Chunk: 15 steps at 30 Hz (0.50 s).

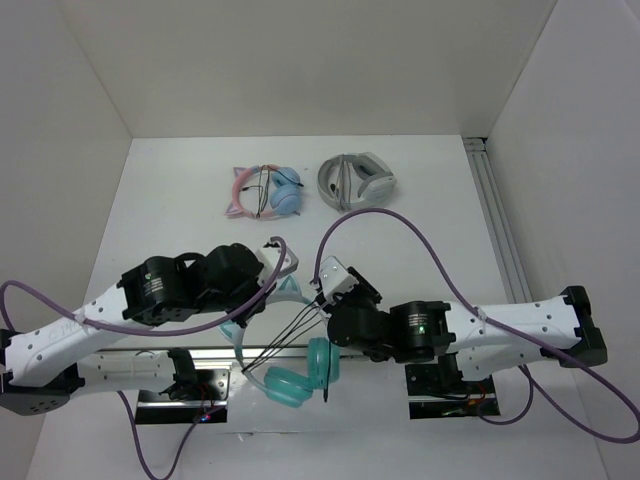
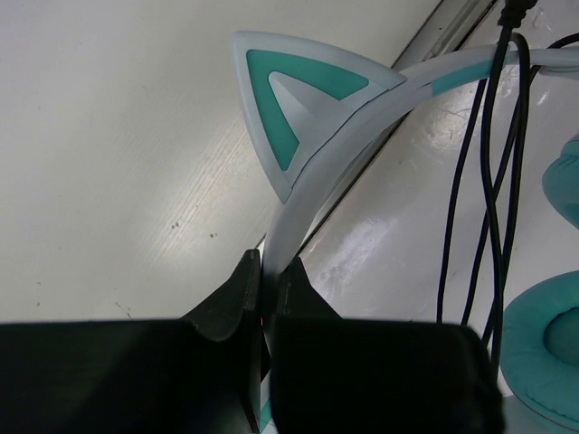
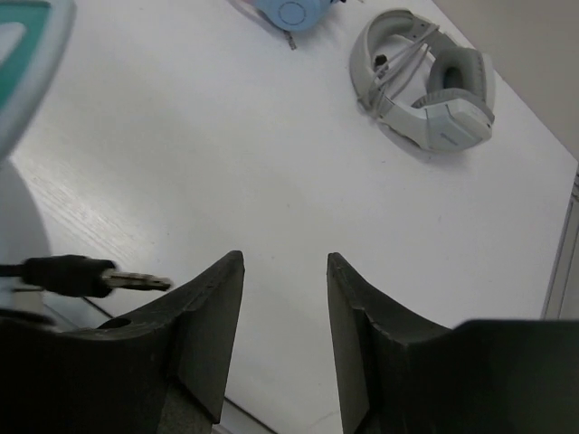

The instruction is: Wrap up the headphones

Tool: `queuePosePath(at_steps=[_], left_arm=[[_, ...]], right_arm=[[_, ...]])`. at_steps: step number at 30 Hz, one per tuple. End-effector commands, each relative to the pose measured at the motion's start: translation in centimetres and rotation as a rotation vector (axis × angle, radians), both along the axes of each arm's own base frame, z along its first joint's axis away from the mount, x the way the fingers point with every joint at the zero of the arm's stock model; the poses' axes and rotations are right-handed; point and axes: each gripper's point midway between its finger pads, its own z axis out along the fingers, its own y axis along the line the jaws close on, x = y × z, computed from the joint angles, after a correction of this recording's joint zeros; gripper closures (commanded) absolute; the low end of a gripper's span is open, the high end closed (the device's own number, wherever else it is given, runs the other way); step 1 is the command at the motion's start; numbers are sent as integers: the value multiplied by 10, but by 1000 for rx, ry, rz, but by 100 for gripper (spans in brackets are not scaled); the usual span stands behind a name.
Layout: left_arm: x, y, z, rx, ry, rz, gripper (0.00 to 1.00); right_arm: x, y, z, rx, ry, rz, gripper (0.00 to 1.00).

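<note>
From my remote seat, the teal headphones (image 1: 291, 385) sit at the lower middle of the top view, between the two arms and above the near edge of the white table (image 1: 180, 200). Both padded cups are low in the frame, and the pale headband (image 2: 357, 136) arches up and left from them. A white-and-teal cat ear (image 2: 303, 95) stands on the band in the upper middle of the left wrist view. Several strands of thin black cable (image 2: 493, 181) cross the band and hang down on the right of that view, beside a teal cup (image 2: 543, 353).

The left gripper (image 2: 269, 264) is pinched tight on the headband just below the cat ear, with a dark finger pressed against each side of the band. The left arm reaches in from the lower left of the top view, elbow bent and wrist angled toward the frame's centre.

The right gripper (image 3: 285, 264) stands apart, with only bare table showing between its fingers. A metal jack plug (image 3: 127, 278) points at the outer side of the finger on the left of that view, and I cannot tell whether they touch. The right arm stretches in from the right edge of the top view, with its wrist beside the headband.

Near the top of the table, well apart from the arms, lie pink-and-blue headphones (image 1: 265, 190) and grey-white headphones (image 1: 357, 182).
</note>
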Motion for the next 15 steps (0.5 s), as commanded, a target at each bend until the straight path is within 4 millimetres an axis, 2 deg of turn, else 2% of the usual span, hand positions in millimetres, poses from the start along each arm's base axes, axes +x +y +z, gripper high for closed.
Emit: queuePosePath(at_steps=[1, 3, 10, 13, 15], left_arm=[[-5, -2, 32, -102, -20, 4, 100], [-7, 2, 32, -92, -8, 11, 100], [3, 11, 27, -29, -25, 88, 100], [8, 9, 23, 7, -23, 109, 100], [11, 7, 15, 53, -15, 116, 100]], right_arm=[[10, -8, 7, 2, -32, -31, 50], [9, -4, 11, 27, -29, -15, 43], [11, -11, 21, 74, -30, -33, 36], [16, -22, 28, 114, -43, -80, 22], [19, -33, 41, 171, -58, -114, 14]])
